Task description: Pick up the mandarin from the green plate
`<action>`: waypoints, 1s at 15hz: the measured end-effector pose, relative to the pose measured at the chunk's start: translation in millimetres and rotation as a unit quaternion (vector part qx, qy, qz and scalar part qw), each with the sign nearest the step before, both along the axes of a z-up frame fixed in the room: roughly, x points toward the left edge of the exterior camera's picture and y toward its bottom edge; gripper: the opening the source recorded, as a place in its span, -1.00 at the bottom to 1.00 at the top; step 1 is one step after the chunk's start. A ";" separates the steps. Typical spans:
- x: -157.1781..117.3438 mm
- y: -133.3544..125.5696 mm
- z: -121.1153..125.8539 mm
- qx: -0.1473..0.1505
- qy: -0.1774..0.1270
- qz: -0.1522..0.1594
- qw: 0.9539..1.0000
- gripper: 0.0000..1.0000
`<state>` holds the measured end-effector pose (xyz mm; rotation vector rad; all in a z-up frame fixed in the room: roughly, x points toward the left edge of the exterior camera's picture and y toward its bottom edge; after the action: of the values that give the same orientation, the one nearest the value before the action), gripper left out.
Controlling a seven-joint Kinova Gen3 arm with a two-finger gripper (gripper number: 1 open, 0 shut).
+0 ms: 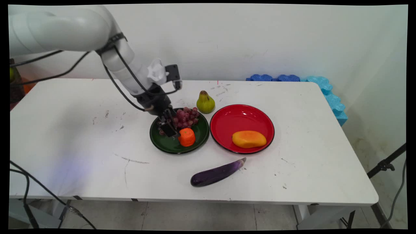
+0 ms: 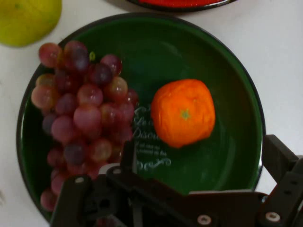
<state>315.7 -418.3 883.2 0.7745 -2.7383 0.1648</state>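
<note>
Hovering low over the green plate (image 1: 162,148) (image 2: 236,61), the gripper (image 1: 172,130) (image 2: 203,153) has its jaws spread apart with nothing between them, so it's released, not grasping anything. The closest thing to it is the orange (image 1: 187,137) (image 2: 183,112). In the main view the orange sits just to the picture's right of the fingers, on the near side of the plate. In the hand view it's right ahead of the gripper, lined up roughly with the gap between the two fingers. It's a round, slightly lumpy fruit with no real long axis, and its little green stem spot faces the hand camera.

Right beside the orange, on the far-left part of the same plate, there's a bunch of red grapes (image 1: 187,117) (image 2: 85,113). One finger looks very near the edge of the bunch, but I can't tell if it's actually touching. The grapes and orange look just about touching each other too, pretty cramped in there.

Around it: a pear (image 1: 205,103) (image 2: 28,21) stands upright on the table (image 1: 81,136) just behind the green plate. A red plate (image 1: 240,117) (image 2: 182,4) sits right next to the green one on the picture's right, with a mango (image 1: 249,139) lying in its near half. An eggplant (image 1: 216,173) lies on the bare table nearer the camera, tilted so its tip points up toward the red plate.

The tabletop is white, scuffed and marked. Some blue foam pieces (image 1: 325,87) sit along the far right edge against the wall.
</note>
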 end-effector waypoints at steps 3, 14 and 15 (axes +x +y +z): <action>-10.9 -7.0 -13.6 -0.002 -0.002 -0.015 1.000 1.00; -25.7 -21.1 -44.7 -0.003 -0.015 -0.094 0.995 1.00; -25.9 -21.7 -46.4 -0.003 -0.016 -0.099 0.995 1.00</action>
<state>289.8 -440.0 836.8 0.4988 -2.8219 0.1436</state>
